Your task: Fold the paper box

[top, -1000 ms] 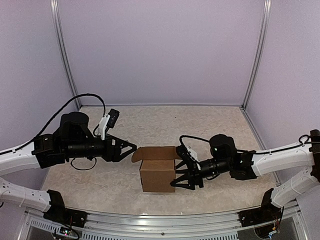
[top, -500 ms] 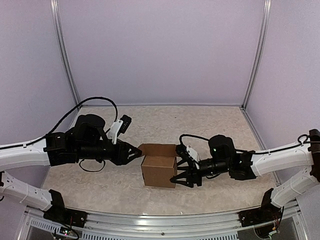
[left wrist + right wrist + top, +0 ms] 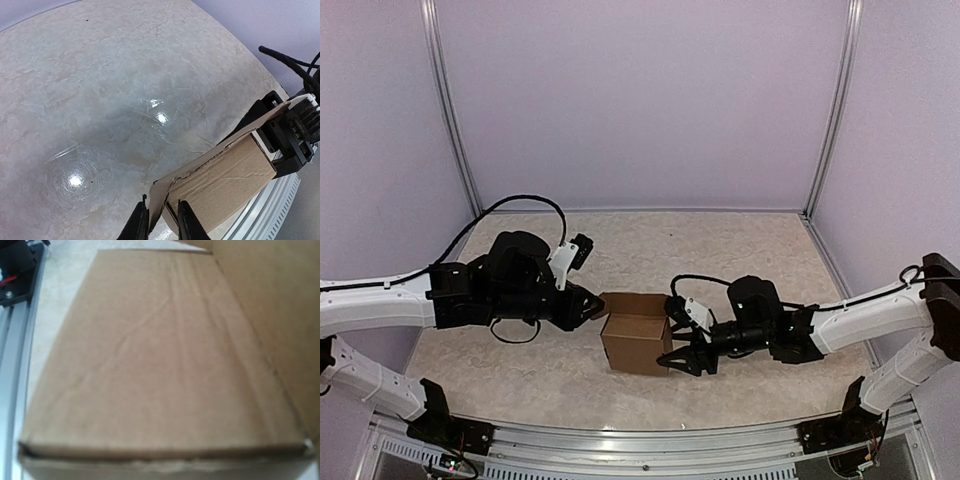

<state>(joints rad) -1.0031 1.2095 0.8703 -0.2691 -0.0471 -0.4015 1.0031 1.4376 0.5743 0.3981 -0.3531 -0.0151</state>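
Since a second ago the left gripper [image 3: 597,304] has come right, jaws narrow around the paper box's [image 3: 637,343] left flap [image 3: 159,192]. Closing off-edge, they could crease it or push the box. It is up above the table [image 3: 750,250], brown, squarish, top open; the right gripper [image 3: 676,336] holds it with spread jaws at its right wall.

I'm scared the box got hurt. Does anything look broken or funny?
The paper box has wrinkles creasing its side panel, and the flap on the left arm's side sticks out, between the left gripper's fingers.
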